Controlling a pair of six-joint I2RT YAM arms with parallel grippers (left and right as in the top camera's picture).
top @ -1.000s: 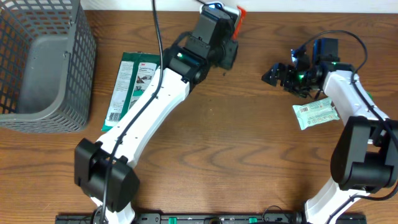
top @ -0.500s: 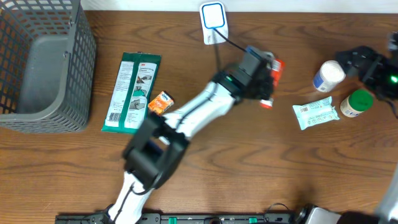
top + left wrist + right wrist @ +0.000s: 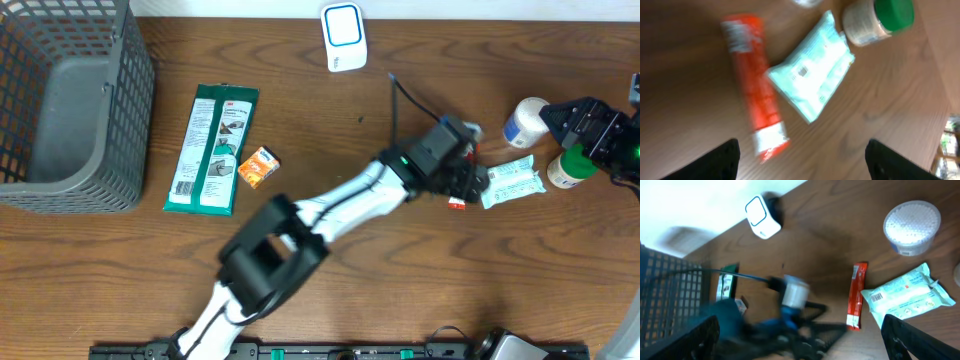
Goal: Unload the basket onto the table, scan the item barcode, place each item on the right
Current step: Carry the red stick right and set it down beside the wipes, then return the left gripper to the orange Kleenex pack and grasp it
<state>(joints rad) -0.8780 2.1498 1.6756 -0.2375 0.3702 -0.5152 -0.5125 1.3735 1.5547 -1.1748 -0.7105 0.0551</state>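
**Tube down beside the wipes, both grippers empty**

The orange-red tube (image 3: 752,112), which I take to be the item for scanning, lies flat on the wooden table (image 3: 400,280). Its long side is just beside the pale wipes packet (image 3: 812,82), and one end may be touching it. A green-lidded jar (image 3: 880,20) sits against the packet's far corner, and a white-capped bottle (image 3: 912,227) stands near it. The four make one cluster, which looks like a set-down spot rather than a chance scatter. The white barcode scanner (image 3: 341,36) stands well apart from the packet, off toward the table's back edge.

The left gripper (image 3: 802,162) hangs over the tube with its fingers spread wide. Nothing sits between them and they touch neither the tube nor the packet. The right gripper (image 3: 582,122) hovers on the jar side of the packet, just as wide and carrying nothing. From here, whether the tube's barcode faces up is too blurred to tell.
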